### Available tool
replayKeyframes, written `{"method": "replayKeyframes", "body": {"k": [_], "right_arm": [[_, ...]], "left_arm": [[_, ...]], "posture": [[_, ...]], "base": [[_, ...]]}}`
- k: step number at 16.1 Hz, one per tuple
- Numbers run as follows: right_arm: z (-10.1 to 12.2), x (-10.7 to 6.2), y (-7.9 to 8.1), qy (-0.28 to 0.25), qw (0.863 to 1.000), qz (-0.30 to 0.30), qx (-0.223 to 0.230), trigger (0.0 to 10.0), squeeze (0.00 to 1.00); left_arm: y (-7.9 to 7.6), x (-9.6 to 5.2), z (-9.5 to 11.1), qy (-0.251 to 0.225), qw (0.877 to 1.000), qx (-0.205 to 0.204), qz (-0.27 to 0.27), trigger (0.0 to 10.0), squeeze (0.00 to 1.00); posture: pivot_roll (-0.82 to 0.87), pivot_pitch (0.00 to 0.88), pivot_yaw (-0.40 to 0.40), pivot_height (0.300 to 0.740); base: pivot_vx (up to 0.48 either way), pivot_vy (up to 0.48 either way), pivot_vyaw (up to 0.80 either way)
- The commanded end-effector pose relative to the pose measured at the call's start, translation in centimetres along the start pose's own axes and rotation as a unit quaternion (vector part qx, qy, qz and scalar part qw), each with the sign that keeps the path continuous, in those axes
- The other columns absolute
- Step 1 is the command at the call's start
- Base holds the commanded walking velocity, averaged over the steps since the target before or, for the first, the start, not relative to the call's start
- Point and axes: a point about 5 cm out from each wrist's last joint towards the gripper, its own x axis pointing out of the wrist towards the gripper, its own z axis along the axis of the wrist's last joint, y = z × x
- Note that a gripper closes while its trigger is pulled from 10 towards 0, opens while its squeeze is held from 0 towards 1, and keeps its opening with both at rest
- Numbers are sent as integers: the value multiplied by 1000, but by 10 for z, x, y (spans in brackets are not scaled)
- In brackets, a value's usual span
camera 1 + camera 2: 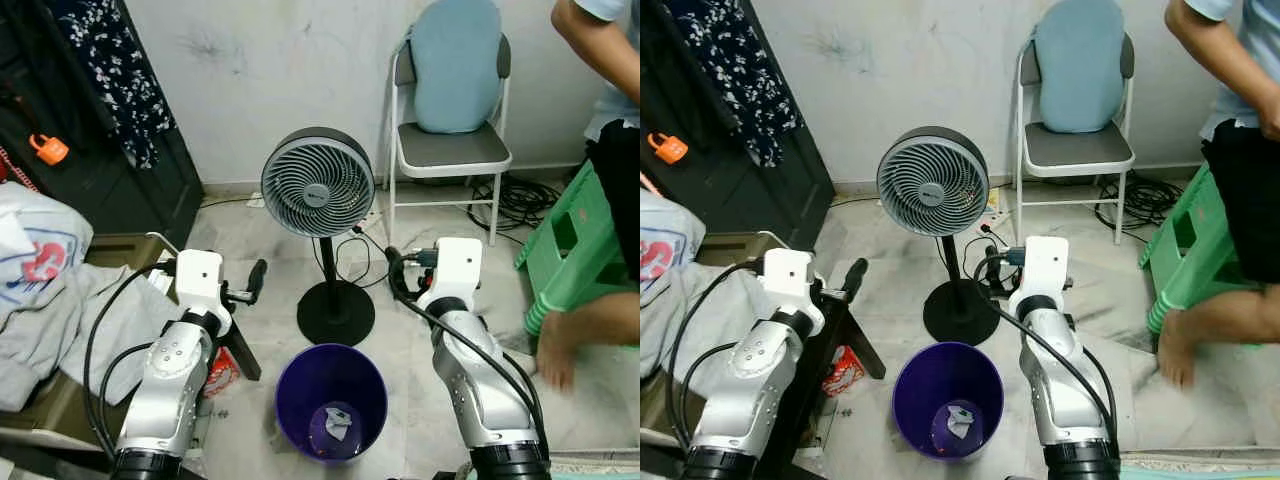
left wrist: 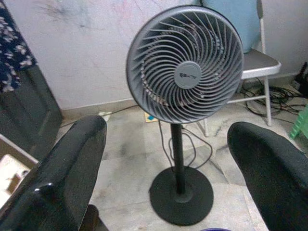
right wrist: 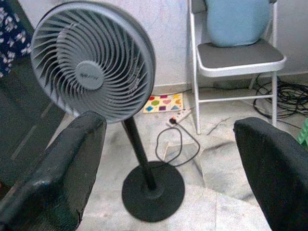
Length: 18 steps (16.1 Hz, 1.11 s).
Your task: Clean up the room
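Below pedestal fan (image 1: 318, 182): purple bin (image 1: 331, 401), both grippers empty, spread.

L gripper (image 2: 166, 159) & R gripper (image 3: 168, 163) both raised fwd — fingers spread wide, empty.

Soft, even indoor light fills the room, bright on the pale wall (image 1: 260, 70) and marble floor (image 1: 420, 250) and casting only faint, diffuse shadows beneath the fan (image 1: 318, 185) and the chair (image 1: 450, 150). The dark cabinet (image 1: 120, 180) at the left stays dim, and the inside of the purple bin (image 1: 331, 400) is shaded. The head views are sharp; the wrist views are softer, with the near black fingers (image 2: 62, 187) blurred and faintly glossy, and the fan head (image 3: 91, 62) slightly smeared.
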Motion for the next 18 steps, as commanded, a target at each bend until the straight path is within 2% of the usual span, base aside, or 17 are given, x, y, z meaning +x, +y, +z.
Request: {"method": "replayKeyframes", "body": {"k": [1,5,7,9,11,15,18], "right_arm": [[7,3,2,-16,1000,-2,-1,10000,0],[9,9,-3,-20,1000,-5,-5,10000,0],[15,12,2,-28,999,11,-20,10000,0],[20,13,6,-41,998,30,-44,10000,0],[19,12,6,-40,998,30,-41,10000,0],[20,11,9,-40,997,42,-42,10000,0],[25,14,12,-48,996,50,-48,10000,0]], "left_arm": [[3,2,1,-2,1000,2,-1,10000,0],[-1,5,4,-8,1000,1,-3,10000,0],[2,4,4,-11,1000,-6,12,10000,0],[4,2,7,-17,999,-16,28,10000,0],[2,0,13,-39,999,-16,34,10000,0],[7,-3,12,-39,997,-33,59,10000,0],[11,-1,17,-48,996,-28,70,10000,0]], "posture": [[-244,0,121,740],[-228,0,103,740],[-222,0,83,740],[-217,0,67,740],[-214,0,56,740],[-209,0,44,740],[-206,0,37,740]], "base": [[0,0,0],[0,0,0],[0,0,0],[0,0,800],[0,0,800],[0,0,800],[0,0,800]]}}
